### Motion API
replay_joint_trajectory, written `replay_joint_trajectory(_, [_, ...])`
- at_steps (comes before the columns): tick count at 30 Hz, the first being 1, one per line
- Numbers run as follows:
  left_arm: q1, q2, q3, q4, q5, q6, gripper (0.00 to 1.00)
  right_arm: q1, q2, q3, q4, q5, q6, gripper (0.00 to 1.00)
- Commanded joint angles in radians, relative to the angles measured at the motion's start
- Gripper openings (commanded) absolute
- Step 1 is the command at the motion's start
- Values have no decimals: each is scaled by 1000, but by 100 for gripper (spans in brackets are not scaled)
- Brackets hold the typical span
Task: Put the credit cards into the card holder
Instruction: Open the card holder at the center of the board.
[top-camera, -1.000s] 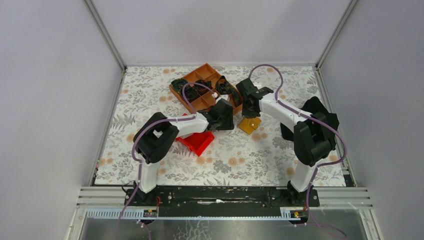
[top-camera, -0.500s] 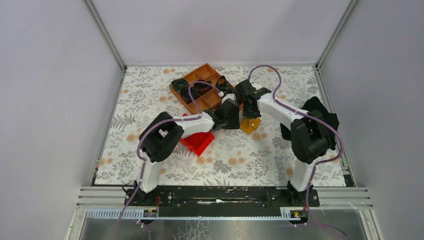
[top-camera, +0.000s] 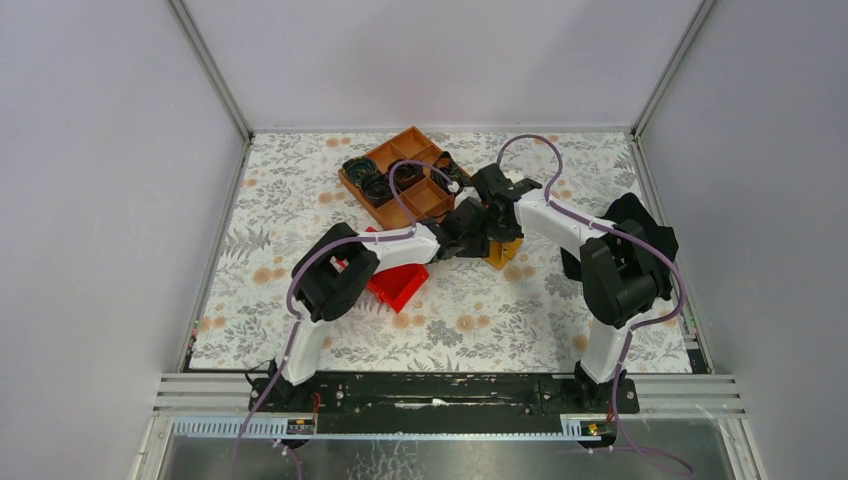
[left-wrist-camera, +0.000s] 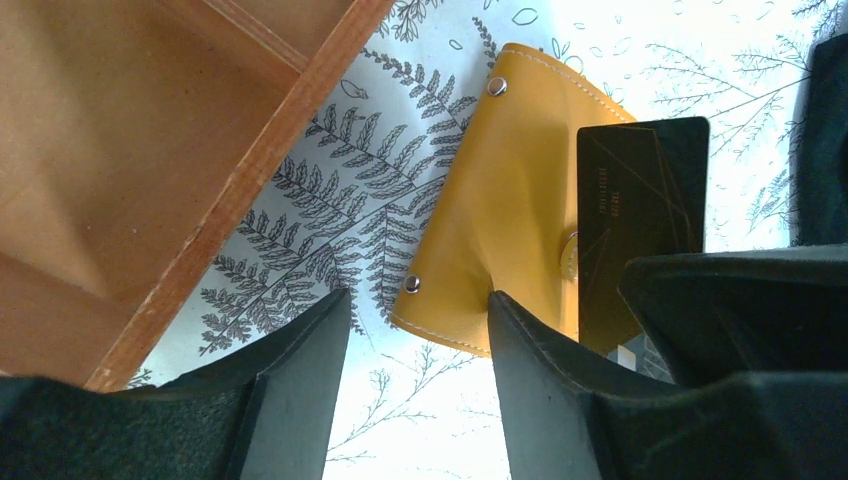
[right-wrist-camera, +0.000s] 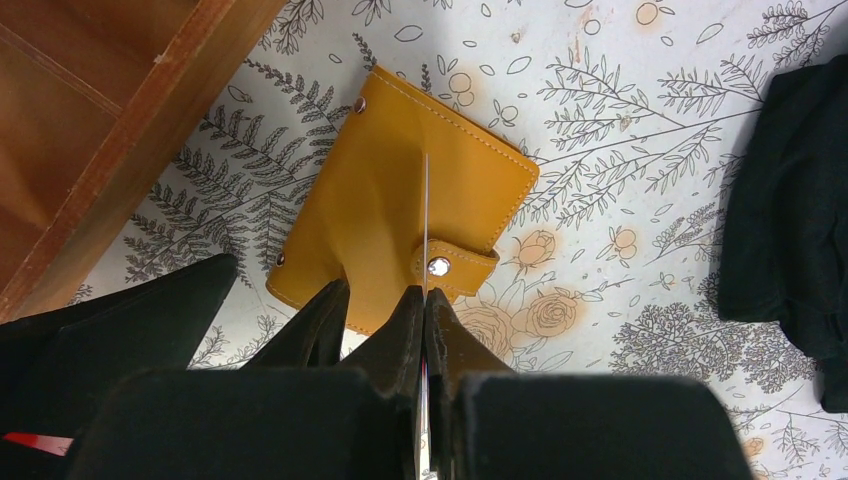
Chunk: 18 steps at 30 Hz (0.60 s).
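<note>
The card holder (right-wrist-camera: 400, 205) is a closed yellow-tan wallet with a snap tab, lying flat on the floral mat beside the wooden tray; it also shows in the top view (top-camera: 506, 252). My right gripper (right-wrist-camera: 424, 295) is shut on a dark credit card (left-wrist-camera: 640, 195), holding it upright just over the holder; it appears edge-on as a thin line (right-wrist-camera: 426, 215) in the right wrist view. My left gripper (left-wrist-camera: 420, 335) stands open and empty right next to it, its right finger (left-wrist-camera: 545, 380) at the holder's near edge. Both grippers (top-camera: 478, 222) (top-camera: 497, 222) meet there.
An orange-brown compartment tray (top-camera: 405, 178) with dark coiled items lies just behind the grippers, its wooden wall (left-wrist-camera: 250, 170) close to my left finger. A red bin (top-camera: 397, 283) sits under the left arm. A black bulk (right-wrist-camera: 790, 200) stands right of the holder.
The left arm has reached right, from just left of the card holder to its edge beside the right gripper, and its jaws have widened. The right gripper has stayed over the holder with its card.
</note>
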Motion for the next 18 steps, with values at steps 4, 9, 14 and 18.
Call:
replay_joint_trajectory(4, [-10,35,31,-25,-36,30,60,-7,-4,-6,-12,58,8,0])
replay_joint_trajectory(9, [-14,42,21,-45,-43,30,60,-7,-30,-24,-20,88,4,0])
replay_joint_trajectory(14, [-15,43,4,-62,-56,18,59,-6,-79,-38,-22,101,12,0])
replay_joint_trajectory(18, [-17,39,-23,-68,-53,4,59,-6,-96,-16,-42,112,8,0])
